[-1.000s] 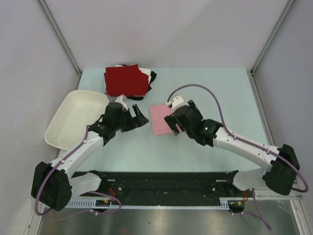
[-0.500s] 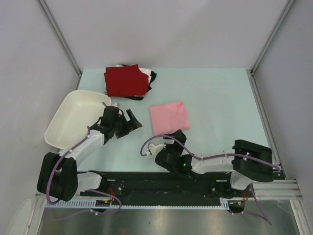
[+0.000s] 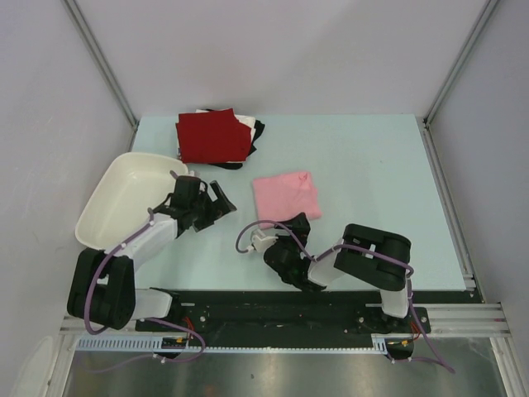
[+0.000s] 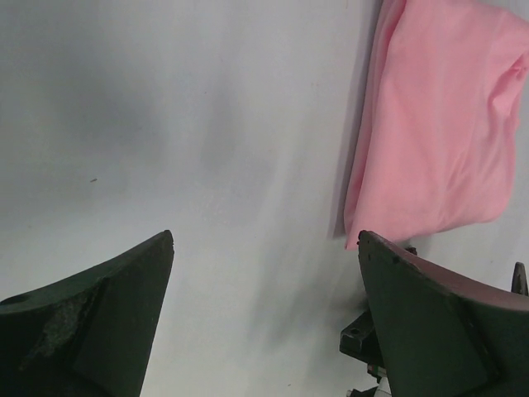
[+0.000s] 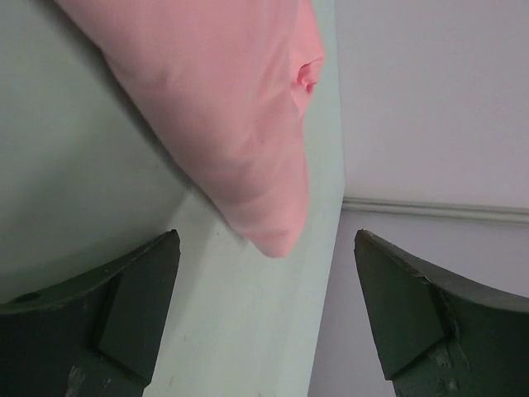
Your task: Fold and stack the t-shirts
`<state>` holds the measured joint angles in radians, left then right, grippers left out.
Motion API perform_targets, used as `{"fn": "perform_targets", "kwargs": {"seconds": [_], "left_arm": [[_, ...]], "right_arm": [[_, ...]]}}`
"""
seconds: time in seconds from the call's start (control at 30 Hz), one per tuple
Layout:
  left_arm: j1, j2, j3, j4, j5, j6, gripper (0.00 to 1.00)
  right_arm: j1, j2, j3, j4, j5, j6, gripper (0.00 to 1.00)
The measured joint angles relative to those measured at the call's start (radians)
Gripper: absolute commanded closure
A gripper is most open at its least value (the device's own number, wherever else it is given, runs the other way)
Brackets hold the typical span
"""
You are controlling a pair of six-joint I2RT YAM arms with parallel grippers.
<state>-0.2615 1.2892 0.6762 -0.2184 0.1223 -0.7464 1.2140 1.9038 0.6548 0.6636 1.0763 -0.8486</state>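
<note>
A folded light pink t-shirt [image 3: 285,197] lies flat mid-table, held by nothing. At the back left sits a stack of folded t-shirts [image 3: 213,136], dark red on top with white and black edges showing under it. My left gripper [image 3: 221,203] stands open to the left of the pink shirt, apart from it; the left wrist view shows the pink shirt [image 4: 438,124] beyond the empty gripper [image 4: 266,240]. Just in front of the shirt's near edge, my right gripper [image 3: 293,226] is open, its arm folded back low. In the right wrist view the shirt's corner [image 5: 223,107] lies ahead of the gripper [image 5: 267,236].
A white plastic tub [image 3: 124,198] rests at the table's left edge, beside my left arm. The pale green table [image 3: 364,157] is bounded by grey walls, with metal posts at the back corners. The black base rail [image 3: 273,310] runs along the near edge.
My right arm has come down toward the table by the pink shirt's near edge. My left gripper has drawn slightly left, toward the tub.
</note>
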Motion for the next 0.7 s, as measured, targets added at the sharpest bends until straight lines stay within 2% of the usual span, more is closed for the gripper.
{"fn": "perform_targets", "kwargs": {"seconds": [0.17,0.27,0.37,0.4,0.47,0.53,0.6,0.7], "left_arm": [[0.009,0.059,0.009,0.008,0.004,-0.015,0.03],[0.010,0.093,0.009,0.010,0.008,-0.021,0.04],[0.011,0.112,0.010,0.015,0.011,-0.026,0.04],[0.011,0.118,0.012,0.014,0.012,-0.031,0.04],[0.011,0.135,0.024,0.015,0.013,-0.036,0.04],[0.011,0.144,0.034,0.015,0.013,-0.040,0.04],[0.011,0.146,0.040,0.014,0.015,-0.040,0.04],[0.011,0.146,0.048,0.014,0.016,-0.040,0.04]], "right_arm": [[-0.057,0.024,0.002,0.110,-0.068,-0.043,0.11],[-0.097,0.024,0.006,0.126,-0.129,-0.044,0.20],[-0.138,0.024,0.021,0.106,-0.192,-0.028,0.37],[-0.152,0.025,0.029,0.094,-0.214,-0.016,0.46],[-0.174,0.034,0.047,0.066,-0.250,0.001,0.56],[-0.192,0.048,0.064,0.041,-0.279,0.016,0.72],[-0.203,0.057,0.080,0.022,-0.298,0.027,1.00],[-0.216,0.074,0.103,-0.002,-0.316,0.039,1.00]]}}
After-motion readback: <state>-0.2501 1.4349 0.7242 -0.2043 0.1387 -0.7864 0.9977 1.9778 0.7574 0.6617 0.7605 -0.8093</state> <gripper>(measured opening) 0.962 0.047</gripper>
